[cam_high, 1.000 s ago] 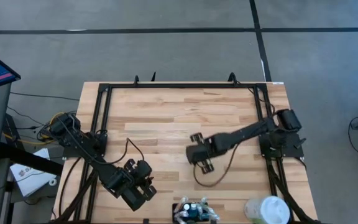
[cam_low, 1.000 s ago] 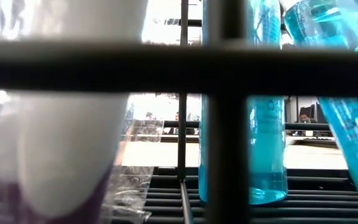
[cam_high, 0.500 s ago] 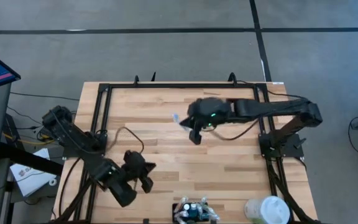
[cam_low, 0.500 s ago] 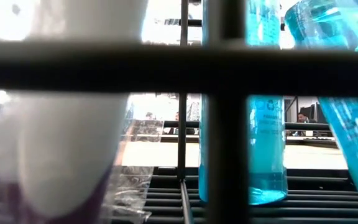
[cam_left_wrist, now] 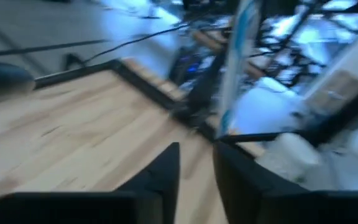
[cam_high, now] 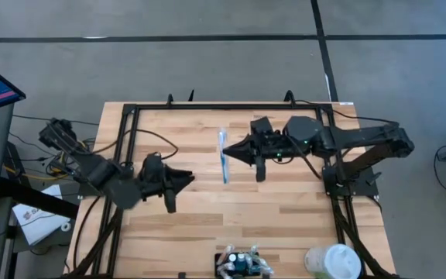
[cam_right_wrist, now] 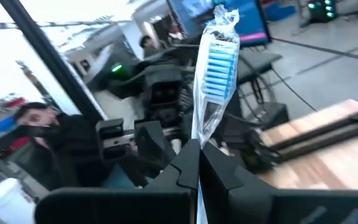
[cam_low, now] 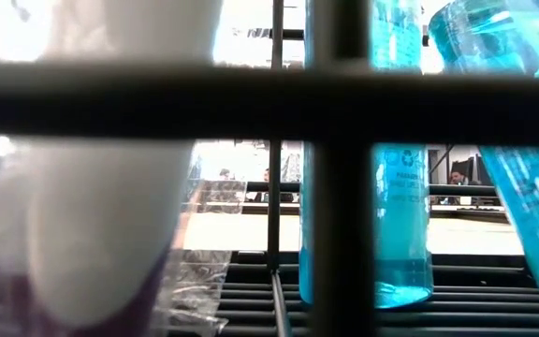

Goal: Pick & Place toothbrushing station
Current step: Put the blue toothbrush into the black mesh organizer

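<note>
The toothbrushing station point(cam_high: 242, 264), a low black holder with small items in it, sits at the table's near edge. My right gripper point(cam_high: 233, 152) is above the table's middle, shut on a white and blue toothbrush point(cam_high: 223, 159) in a clear wrapper. The brush's blue bristles show in the right wrist view point(cam_right_wrist: 219, 62). My left gripper point(cam_high: 188, 179) hovers left of the middle, pointing toward the table's right, empty, with a narrow gap between its fingers point(cam_left_wrist: 166, 177). The toothbrush also shows blurred in the left wrist view point(cam_left_wrist: 238, 62). My right gripper pinches the wrapped toothbrush between its two fingers, on the handle below the bristle head point(cam_right_wrist: 199, 138). The fingers come level from the table's right and lie across the brush. The brush is lifted clear of the table, its length running far to near.
A white round cup point(cam_high: 333, 262) stands at the near right corner. A black frame point(cam_high: 207, 107) runs along the table's far and side edges. The low view looks through blue bottles point(cam_low: 400, 187), a white tube point(cam_low: 110, 187) and dark bars point(cam_low: 269, 89).
My right gripper has gone up and toward the far edge with the toothbrush, which now hangs clear of the table, running far to near. My left gripper has gone from near the front edge toward the middle and turned to point toward the table's right.
</note>
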Robot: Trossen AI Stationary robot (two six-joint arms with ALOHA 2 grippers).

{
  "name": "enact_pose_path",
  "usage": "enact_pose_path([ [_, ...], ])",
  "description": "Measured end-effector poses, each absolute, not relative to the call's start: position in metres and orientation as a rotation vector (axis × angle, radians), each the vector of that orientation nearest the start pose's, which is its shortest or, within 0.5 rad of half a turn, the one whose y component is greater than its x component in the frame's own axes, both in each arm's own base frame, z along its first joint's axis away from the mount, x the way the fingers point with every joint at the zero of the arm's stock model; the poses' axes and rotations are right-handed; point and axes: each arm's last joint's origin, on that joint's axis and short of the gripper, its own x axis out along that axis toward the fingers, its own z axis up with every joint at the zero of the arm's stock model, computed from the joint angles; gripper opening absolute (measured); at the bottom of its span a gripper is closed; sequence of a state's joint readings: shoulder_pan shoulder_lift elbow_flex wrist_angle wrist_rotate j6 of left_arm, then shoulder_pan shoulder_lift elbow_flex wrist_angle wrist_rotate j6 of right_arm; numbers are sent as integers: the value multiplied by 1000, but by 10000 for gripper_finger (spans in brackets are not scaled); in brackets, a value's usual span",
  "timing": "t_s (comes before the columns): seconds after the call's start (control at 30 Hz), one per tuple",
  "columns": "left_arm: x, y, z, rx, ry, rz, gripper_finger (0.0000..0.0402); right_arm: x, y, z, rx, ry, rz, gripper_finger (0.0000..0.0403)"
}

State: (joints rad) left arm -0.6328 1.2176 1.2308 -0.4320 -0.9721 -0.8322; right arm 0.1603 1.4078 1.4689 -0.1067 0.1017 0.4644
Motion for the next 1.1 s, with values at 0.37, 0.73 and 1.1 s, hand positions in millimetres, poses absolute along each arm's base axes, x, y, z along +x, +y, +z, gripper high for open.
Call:
enact_pose_path([
  [0.37,242,-119,404,-455,10,220,232,315,79,435,469,7,148,0],
  [0.73,267,-114,402,-453,-3,6,290,320,82,430,490,15,155,0],
  [1.1,287,-119,394,-465,-42,-36,290,318,85,437,510,-32,191,0],
])
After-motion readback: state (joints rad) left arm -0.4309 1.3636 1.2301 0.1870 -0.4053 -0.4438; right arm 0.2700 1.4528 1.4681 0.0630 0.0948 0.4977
